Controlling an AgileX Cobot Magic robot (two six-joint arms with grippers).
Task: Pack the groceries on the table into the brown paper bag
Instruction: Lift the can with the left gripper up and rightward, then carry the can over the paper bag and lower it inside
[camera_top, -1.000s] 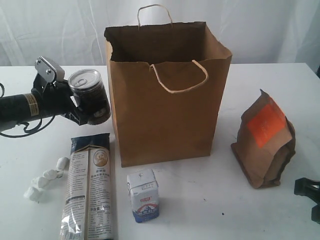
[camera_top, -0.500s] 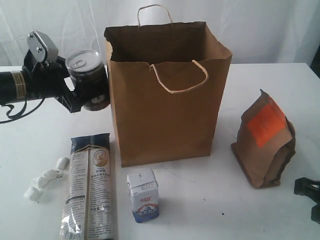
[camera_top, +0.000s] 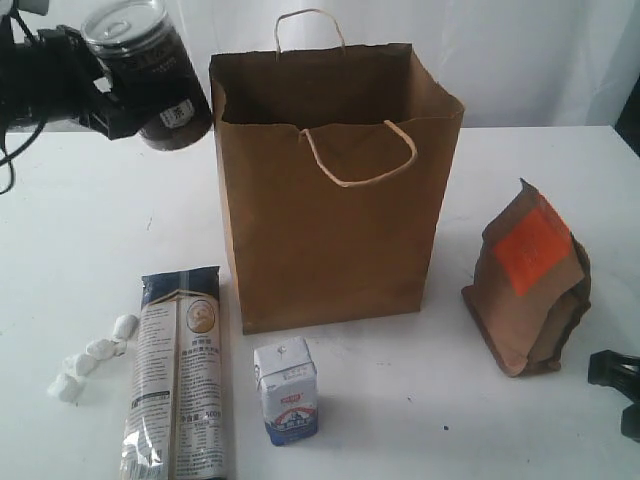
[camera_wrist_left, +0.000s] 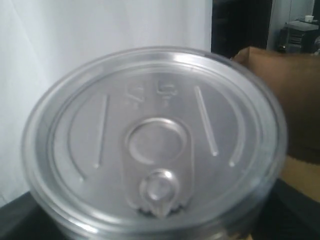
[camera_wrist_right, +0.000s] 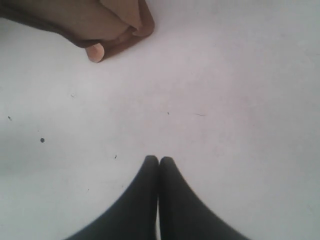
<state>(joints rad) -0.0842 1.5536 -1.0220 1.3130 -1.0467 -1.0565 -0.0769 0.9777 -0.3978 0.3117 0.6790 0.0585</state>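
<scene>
The exterior camera faces the table from the front and slightly above, with the brown paper bag at mid-distance. The left wrist camera sits very close to the silver-lidded dark jar, whose lid fills the frame. The right wrist camera looks steeply down at the table from nearby. It shares the orange-labelled brown pouch with the exterior view.

curtain: white, folded, across the back.
grey unit: distant, blurred; I can't identify it.
dark gap: between curtain and unit.
</scene>
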